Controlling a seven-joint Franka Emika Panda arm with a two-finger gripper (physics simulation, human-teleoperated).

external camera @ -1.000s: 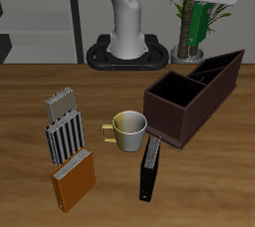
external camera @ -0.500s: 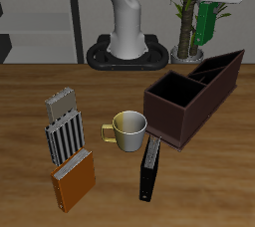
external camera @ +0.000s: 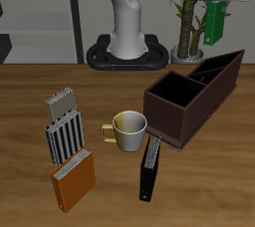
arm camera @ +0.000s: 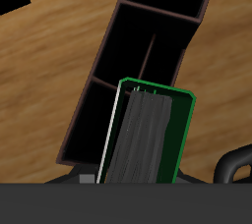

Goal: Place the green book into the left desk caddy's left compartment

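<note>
My gripper [external camera: 219, 4] is shut on the green book [external camera: 217, 24], which hangs upright high above the taller end of the left desk caddy [external camera: 189, 97]. In the wrist view the green book [arm camera: 177, 120] fills the foreground, its pages edge toward the camera, with the dark brown caddy [arm camera: 148, 41] below. The left compartment [external camera: 221, 64], the narrow section with slanted dividers, lies below the book and shows in the wrist view [arm camera: 123, 110] too. The fingertips are hidden behind the book.
A cream mug [external camera: 127, 130] stands before the caddy. A black book [external camera: 150, 166] lies near the front edge. An orange book [external camera: 74, 179], a grey striped book and a plain grey book lie on the other side. A plant [external camera: 186, 17] and the robot base [external camera: 129, 42] stand at the back.
My gripper has carried the green book sideways, away from the plant and toward the caddy's taller end, staying at about the same height.
</note>
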